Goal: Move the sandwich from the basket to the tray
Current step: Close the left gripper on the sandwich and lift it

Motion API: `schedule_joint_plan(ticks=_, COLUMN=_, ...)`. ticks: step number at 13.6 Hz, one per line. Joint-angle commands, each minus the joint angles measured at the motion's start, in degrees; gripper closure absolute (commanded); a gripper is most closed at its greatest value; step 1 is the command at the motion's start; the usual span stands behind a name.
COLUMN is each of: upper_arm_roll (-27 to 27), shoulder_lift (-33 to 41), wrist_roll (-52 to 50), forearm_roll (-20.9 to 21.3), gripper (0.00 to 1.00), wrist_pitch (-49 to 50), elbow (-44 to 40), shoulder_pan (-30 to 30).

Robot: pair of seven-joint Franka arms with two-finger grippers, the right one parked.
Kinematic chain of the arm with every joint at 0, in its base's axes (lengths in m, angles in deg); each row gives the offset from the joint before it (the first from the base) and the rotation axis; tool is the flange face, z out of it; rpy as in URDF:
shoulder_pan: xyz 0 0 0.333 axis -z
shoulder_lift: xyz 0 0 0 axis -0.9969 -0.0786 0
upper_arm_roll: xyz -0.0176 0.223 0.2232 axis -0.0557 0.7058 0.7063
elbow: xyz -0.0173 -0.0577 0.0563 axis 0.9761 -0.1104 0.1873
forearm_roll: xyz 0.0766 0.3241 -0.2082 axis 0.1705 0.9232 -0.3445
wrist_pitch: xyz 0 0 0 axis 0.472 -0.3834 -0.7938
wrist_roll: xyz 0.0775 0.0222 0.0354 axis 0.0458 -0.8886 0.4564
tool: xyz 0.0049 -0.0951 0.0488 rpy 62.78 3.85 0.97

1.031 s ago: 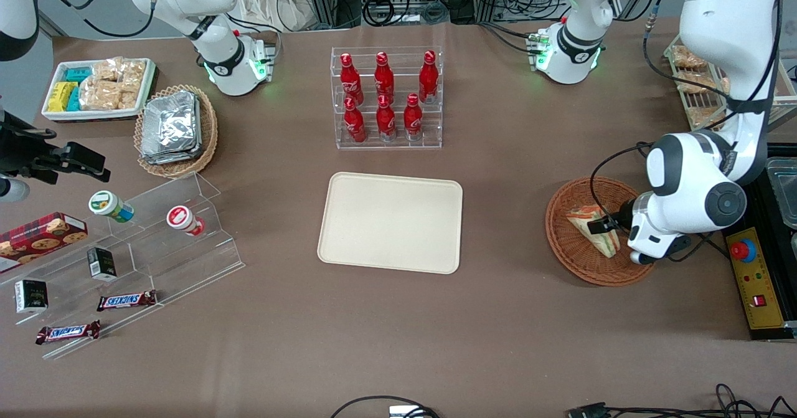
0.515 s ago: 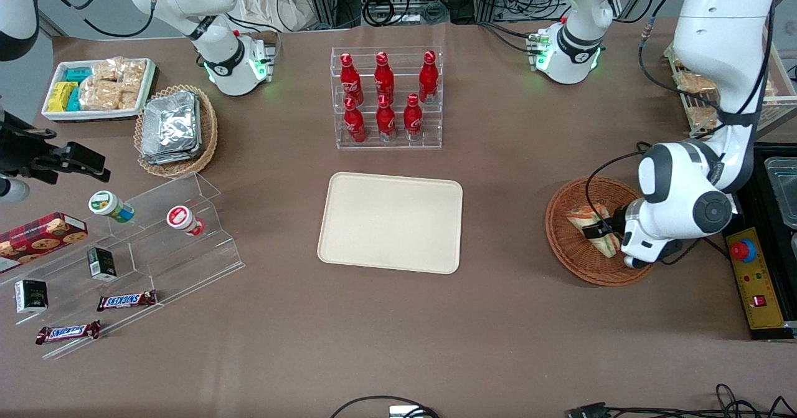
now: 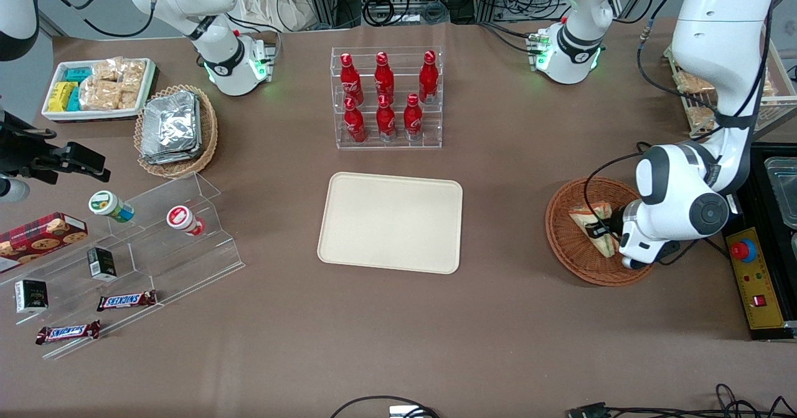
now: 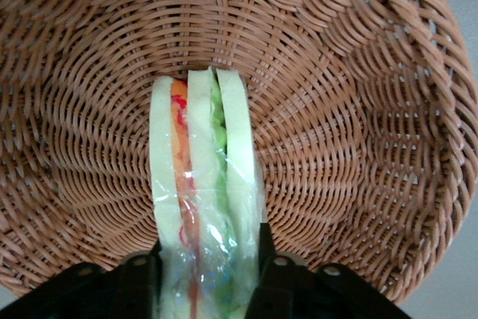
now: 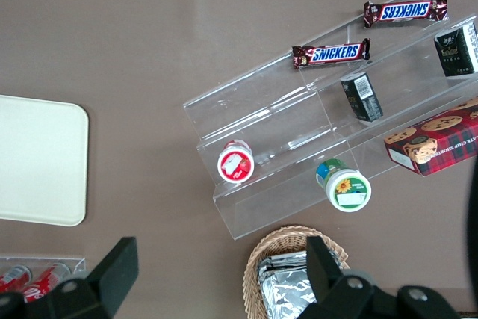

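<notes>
The step in hand is the grasp. One tray (image 3: pixel 390 222) lies bare, well apart from the sandwich's basket (image 3: pixel 570 243). Inside that basket, the gripper (image 4: pixel 208 274) is clamped around the one sandwich (image 4: pixel 202 184), which stands on edge. Next comes a straight lift clear of the basket's rim.

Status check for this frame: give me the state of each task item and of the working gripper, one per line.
sandwich: standing on edge in the basket, fingers on both sides.
basket: holds only the sandwich.
tray: bare, nothing on it.
gripper: down in the basket, shut on the sandwich.
</notes>
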State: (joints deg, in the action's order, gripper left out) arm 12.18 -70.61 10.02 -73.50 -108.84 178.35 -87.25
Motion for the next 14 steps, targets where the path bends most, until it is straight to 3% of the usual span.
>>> schedule_joint_plan(ticks=1, upper_arm_roll=-0.44, shoulder_lift=3.82, wrist_roll=-0.29, forearm_roll=0.29, gripper=1.0, wrist_pitch=4.82, elbow=-0.49, shoulder_pan=0.44)
schedule_joint_plan(ticks=7, upper_arm_roll=-7.38, shoulder_lift=13.76, wrist_roll=4.81, forearm_roll=2.41, gripper=1.0, wrist_pitch=13.37, elbow=-2.78, shoulder_pan=1.41)
schedule_joint_plan(ticks=12, upper_arm_roll=-17.04, shoulder_lift=12.54, wrist_roll=3.85, forearm_roll=2.14, gripper=1.0, wrist_pitch=13.03, elbow=-5.68, shoulder_pan=1.58)
schedule_joint_plan(ticks=14, upper_arm_roll=-18.37, shoulder_lift=10.18, wrist_roll=1.15, forearm_roll=1.61, gripper=1.0, wrist_pitch=12.5, elbow=-7.95, shoulder_pan=4.2)
